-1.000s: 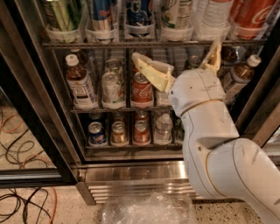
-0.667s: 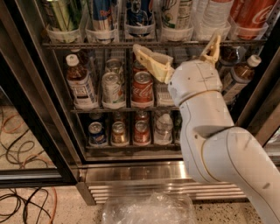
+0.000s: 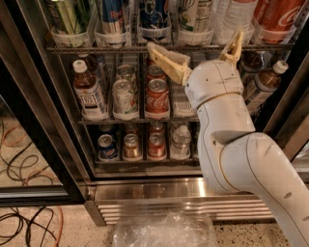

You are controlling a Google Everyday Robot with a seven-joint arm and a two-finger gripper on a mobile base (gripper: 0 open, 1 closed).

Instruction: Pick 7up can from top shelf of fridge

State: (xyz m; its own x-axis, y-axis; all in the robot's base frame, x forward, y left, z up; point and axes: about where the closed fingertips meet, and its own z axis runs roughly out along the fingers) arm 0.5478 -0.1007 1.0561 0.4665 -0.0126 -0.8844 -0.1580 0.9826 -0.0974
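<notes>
The 7up can (image 3: 193, 13), whitish with green lettering, stands in a white cup holder on the top shelf (image 3: 96, 49) of the fridge (image 3: 159, 190), fourth from the left. Only its lower part shows. My gripper (image 3: 194, 41) is open and empty just below and in front of that holder. One tan finger (image 3: 166, 60) points left under the shelf edge. The other finger (image 3: 234, 47) points up at the can's right. My white arm rises from the lower right.
The top shelf also holds a green can (image 3: 65, 14), two blue cans (image 3: 113, 14), a white bottle (image 3: 234, 19) and a red Coca-Cola can (image 3: 280, 14). Lower racks hold a bottle (image 3: 89, 91) and Coca-Cola cans (image 3: 157, 96). The black door frame (image 3: 38, 130), floor cables (image 3: 24, 222) and a plastic bag (image 3: 164, 231) are nearby.
My gripper and arm have risen from the second rack's height toward the top shelf edge. The fingers stay spread. The cans have not moved.
</notes>
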